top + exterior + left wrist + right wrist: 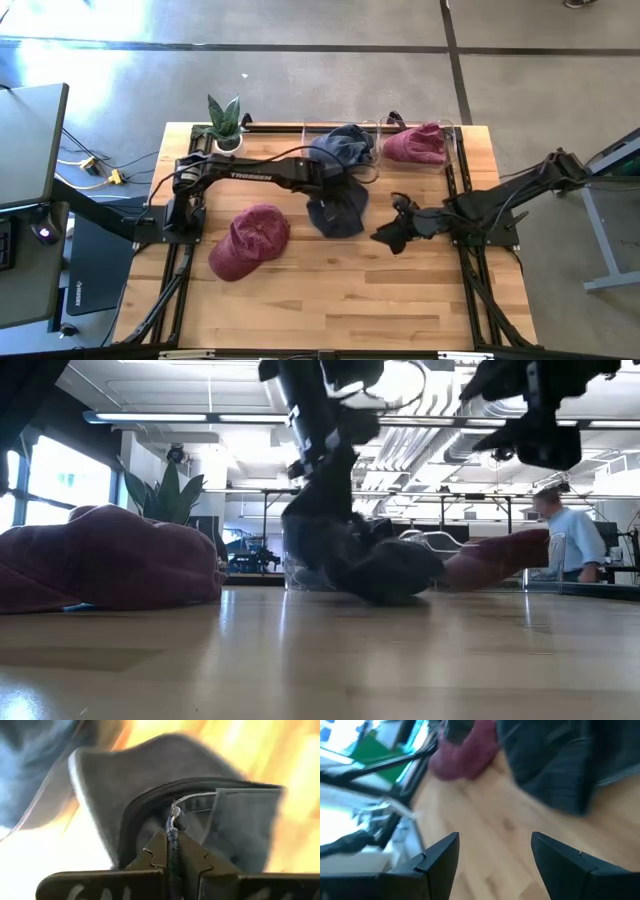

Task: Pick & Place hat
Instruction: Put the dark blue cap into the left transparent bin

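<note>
High view, left to right. Upper left of the table (330, 300): a plant (224, 122) at the far edge. Left of centre: a red hat (250, 240) lying loose on the wood, nothing touching it. Centre: the left arm reaches across from the left side, and the left gripper (336, 186) sits over the dark hat (336, 212), which droops onto the table just below it in frame. Upper centre: a blue hat (342, 146) and, to its right, a 2nd red hat (416, 143), both in clear bins (447, 165) along the far edge. Right of centre: the right gripper (392, 236), near the dark hat but apart from it.

Left wrist view: the left fingers (159, 851) are pinched together on a fold of dark fabric at the hat's edge (a strap or seam shows just past the tips), so the hat is in hand. Right wrist view: the right fingers (440, 852) stand wide apart with bare wood between them; nothing held.

Key relation: the dark hat hangs from the left gripper and trails toward frame bottom, its lower part resting on the table (low view shows it bunched on the surface at centre). The left arm is the nearer one and has the grip. Judged next: open and let go of the hat in front of the bins at upper centre. Risk: a thin edge pinch may slip as the weight comes on.
</note>
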